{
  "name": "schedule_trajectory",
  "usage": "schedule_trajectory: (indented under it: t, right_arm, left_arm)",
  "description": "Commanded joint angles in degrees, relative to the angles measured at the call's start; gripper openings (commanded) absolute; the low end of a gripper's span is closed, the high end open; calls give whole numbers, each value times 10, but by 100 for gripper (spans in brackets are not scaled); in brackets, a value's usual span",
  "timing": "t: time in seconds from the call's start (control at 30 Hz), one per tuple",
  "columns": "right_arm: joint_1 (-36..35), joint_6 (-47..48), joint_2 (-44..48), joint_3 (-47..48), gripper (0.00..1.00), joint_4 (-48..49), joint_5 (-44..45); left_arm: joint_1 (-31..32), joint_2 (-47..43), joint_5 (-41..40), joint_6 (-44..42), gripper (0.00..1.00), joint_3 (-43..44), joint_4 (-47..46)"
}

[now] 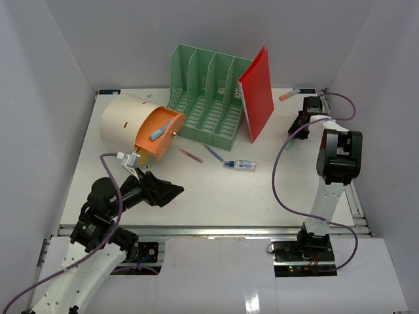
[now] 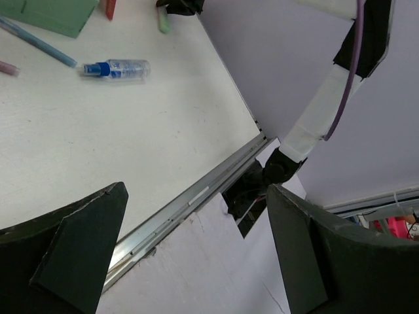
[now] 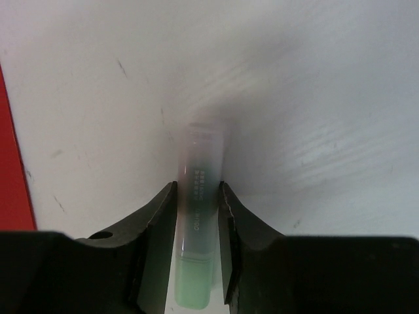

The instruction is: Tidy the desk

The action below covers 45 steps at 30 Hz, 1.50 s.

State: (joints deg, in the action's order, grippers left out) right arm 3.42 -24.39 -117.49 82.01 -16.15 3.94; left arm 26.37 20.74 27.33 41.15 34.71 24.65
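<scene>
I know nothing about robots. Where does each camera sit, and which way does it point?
Top view: fixed above and behind, looking down on the desk; left arm and right arm show.
Left wrist view: on the left arm, looking across the desk toward its near edge; the open left hand frames the bottom.
Right wrist view: on the right arm, looking down; the right hand pinches a green marker.
Shared: top and left wrist views both show the small bottle.

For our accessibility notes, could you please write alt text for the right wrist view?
The right gripper pinches a green-capped marker lying on the white desk. A red folder edge shows at the left.
</scene>
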Motion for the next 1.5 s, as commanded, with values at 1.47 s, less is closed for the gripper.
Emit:
schedule_trajectory:
  t: [1.47]
  right_arm:
    - [-3,14,701,-404,8,236,-521]
  left_arm:
    - [378,728,-321,-119,86,278,-626]
